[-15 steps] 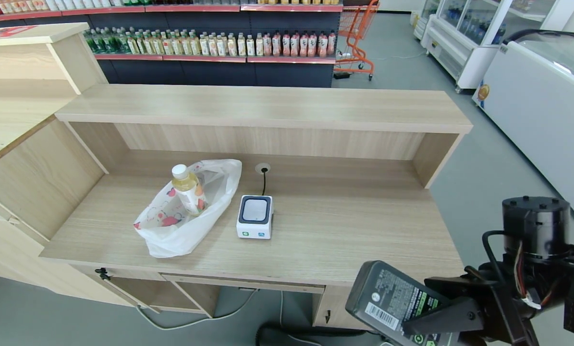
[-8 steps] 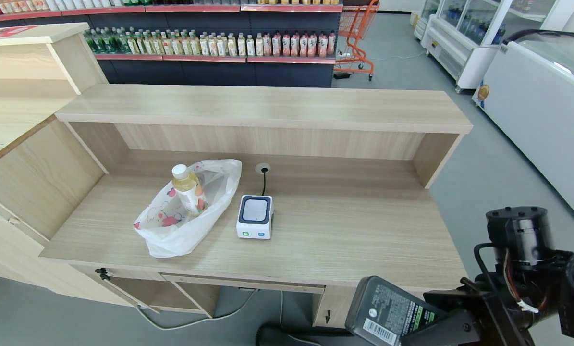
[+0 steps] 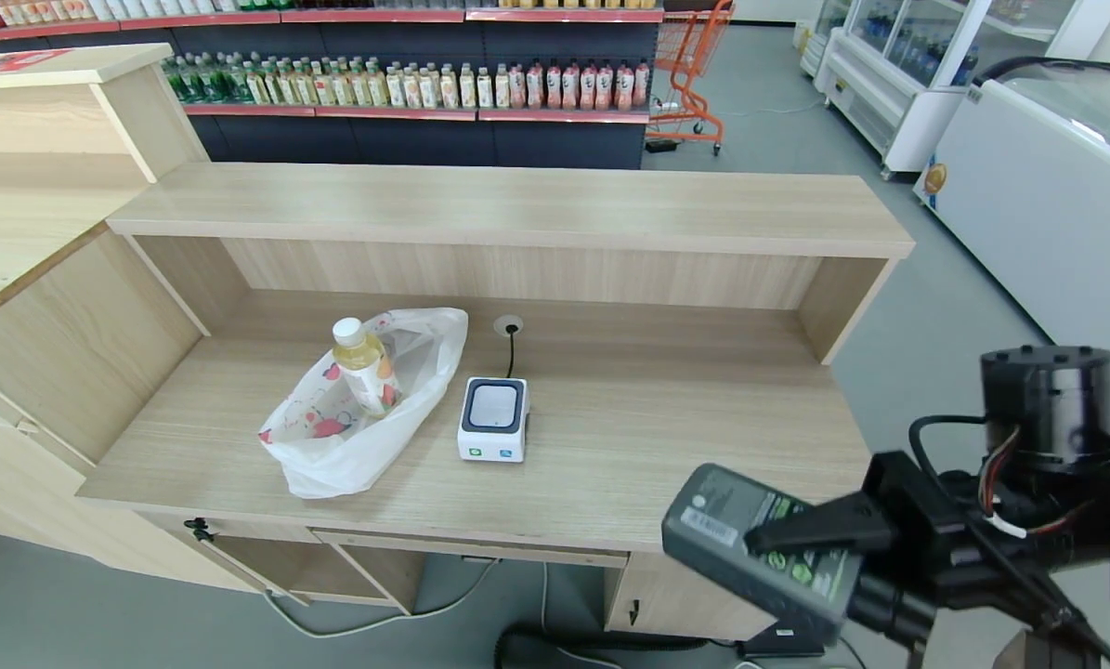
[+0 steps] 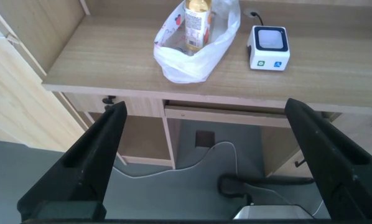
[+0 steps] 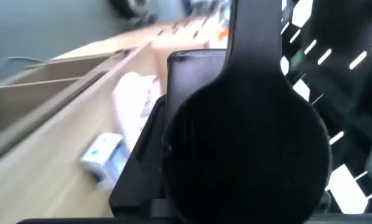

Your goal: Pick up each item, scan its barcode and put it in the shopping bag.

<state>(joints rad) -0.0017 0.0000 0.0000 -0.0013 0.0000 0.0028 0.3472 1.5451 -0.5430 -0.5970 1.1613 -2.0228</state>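
1. Compared with half a second before, the right gripper [image 3: 796, 544] has moved a little and turned. The pack [image 3: 731, 502] in it now lies flatter. Its barcode label [image 3: 708, 526], which was at the near low corner, is now on the upper face near the left end.
2. The pack is in front of the near edge of the counter [image 3: 666, 446]; before, it was at about the same height.
3. The bag [image 3: 332, 455], the bottle [image 3: 364, 367] and the scanner [image 3: 493, 418] are at the same places as before.
4. The left gripper [image 4: 206, 106] is in front of the counter and higher than its top. Its fingers are wide apart, with nothing between them. The bag and the scanner lie well ahead of it.
5. The bag lies on the left part of the counter with its mouth open. The bottle stands tilted inside it, white cap upward.
6. The scanner stands just to the right of the bag, with a small gap between them. Its window faces up, and its cable goes to a hole in the counter behind it.
7. The right gripper is clamped on the pack, one finger across the upper face. The pack sticks out from the fingers to the left, at the near right corner of the counter. It is well apart from the scanner and the bag.
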